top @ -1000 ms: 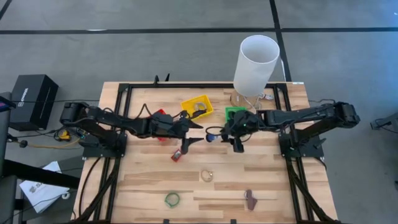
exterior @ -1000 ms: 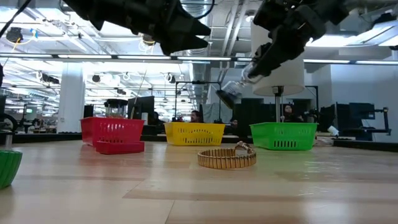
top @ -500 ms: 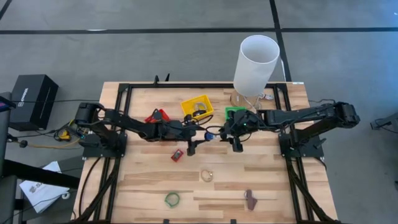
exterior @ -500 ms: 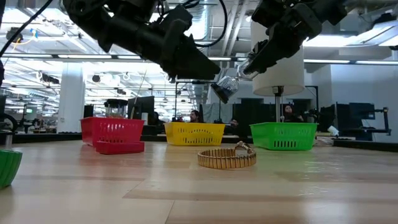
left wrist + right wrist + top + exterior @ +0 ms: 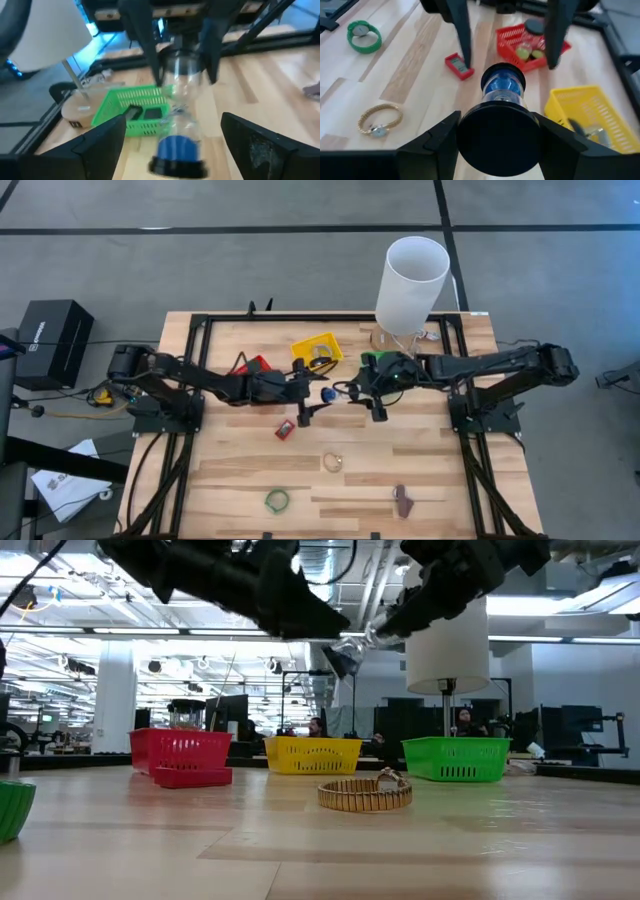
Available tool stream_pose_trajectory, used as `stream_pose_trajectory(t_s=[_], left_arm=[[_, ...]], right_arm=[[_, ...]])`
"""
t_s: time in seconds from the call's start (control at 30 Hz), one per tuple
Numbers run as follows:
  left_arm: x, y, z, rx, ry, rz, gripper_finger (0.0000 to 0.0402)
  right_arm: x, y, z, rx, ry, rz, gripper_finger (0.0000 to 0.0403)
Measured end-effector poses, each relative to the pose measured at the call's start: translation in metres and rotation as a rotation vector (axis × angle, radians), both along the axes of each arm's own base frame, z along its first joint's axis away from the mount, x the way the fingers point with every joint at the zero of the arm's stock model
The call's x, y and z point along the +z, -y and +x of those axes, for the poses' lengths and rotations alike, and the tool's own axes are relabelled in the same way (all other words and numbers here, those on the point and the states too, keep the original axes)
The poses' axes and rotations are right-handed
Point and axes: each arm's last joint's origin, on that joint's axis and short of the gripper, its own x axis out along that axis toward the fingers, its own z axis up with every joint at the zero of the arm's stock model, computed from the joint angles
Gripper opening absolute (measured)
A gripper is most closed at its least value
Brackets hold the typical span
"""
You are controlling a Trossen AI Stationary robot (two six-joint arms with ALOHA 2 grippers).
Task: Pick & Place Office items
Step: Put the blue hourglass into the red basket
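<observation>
My right gripper is shut on an hourglass with clear glass, blue sand and black end caps, above the table's middle. The hourglass also shows in the right wrist view and the low view. My left gripper is open just left of it. In the left wrist view its two fingers stand wide on either side of the hourglass's free blue end, apart from it. A red block, a gold bracelet watch, a green ring and a brown clip lie on the table. My right gripper pinches the hourglass at its near black end cap between its two fingers. The fingers come from the table's right, slanting down, and lie along the hourglass. The hourglass sticks out ahead of them toward the left gripper, lifted clear of the table.
A red bin, a yellow bin and a green bin stand in a row at the back. A tall white cylinder stands at the back right. A black frame runs along the table's edges.
My left gripper has hardly moved, and the hourglass's free end has come up to it. My right gripper has risen a little and gone toward the left, and the hourglass has tipped up a little but still slants down.
</observation>
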Motion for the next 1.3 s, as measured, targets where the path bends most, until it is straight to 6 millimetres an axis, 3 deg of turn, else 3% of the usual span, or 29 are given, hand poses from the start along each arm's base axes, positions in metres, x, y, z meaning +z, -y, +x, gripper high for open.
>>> stream_pose_trajectory(t_s=[0.13, 0.27, 0.4, 0.47, 0.6, 0.83, 1.3], left_arm=[[0.021, -0.001, -0.010, -0.008, 0.054, 0.030, 0.0321], [0.042, -0.001, -0.020, -0.016, 0.118, 0.072, 0.0317], [0.057, -0.002, -0.029, -0.016, 0.169, 0.097, 0.0318], [0.060, -0.003, -0.031, -0.011, 0.182, 0.098, 0.0318], [0.057, -0.003, -0.029, -0.023, 0.173, 0.096, 0.0313], [0.039, 0.000, -0.019, -0.053, 0.105, 0.095, 0.0314], [0.037, 0.000, -0.017, -0.054, 0.091, 0.144, 0.0276]], right_arm=[[0.016, 0.003, 0.001, 0.041, 0.034, -0.081, 0.0205], [0.048, 0.006, -0.002, 0.062, 0.070, -0.135, 0.0205], [0.080, 0.007, -0.014, 0.079, 0.095, -0.171, 0.0205], [0.086, 0.007, -0.020, 0.095, 0.114, -0.161, 0.0205], [0.073, 0.008, -0.021, 0.125, 0.146, -0.100, 0.0205], [0.044, 0.013, 0.003, 0.161, 0.226, -0.128, 0.0205], [0.045, 0.014, 0.010, 0.160, 0.283, -0.140, 0.0205]])
